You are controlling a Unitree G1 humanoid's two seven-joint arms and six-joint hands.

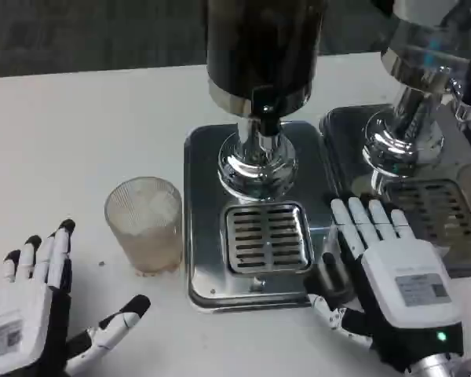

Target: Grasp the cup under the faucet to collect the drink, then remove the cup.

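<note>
Nearest you, your left robot hand (31,302) hovers low over the white counter (78,126), fingers spread and thumb swung out, holding nothing. Judging by that wide gap, it is set up to wrap around the cup rather than pinch it.

Your right robot hand (396,275) lies at the right edge of the steel tray, fingers stretched out flat and pointing away from you, also empty. It looks parked there to stay clear of the spout, or perhaps to steady the machine; you cannot tell whether it actually presses on the metal.

A little further out, the ribbed glass cup (144,225) stands upright on the counter just beside the tray's left edge, between your left robot hand and the dispenser. It is not under the faucet yet, and whether it holds anything is unclear.

Beyond it, the slotted drip grate (267,237) sits in the steel tray (200,196), directly below the faucet (261,118) of the dark drink dispenser (259,47). That grate marks where the cup needs to stand. A second dispenser (416,94) stands to the right.
</note>
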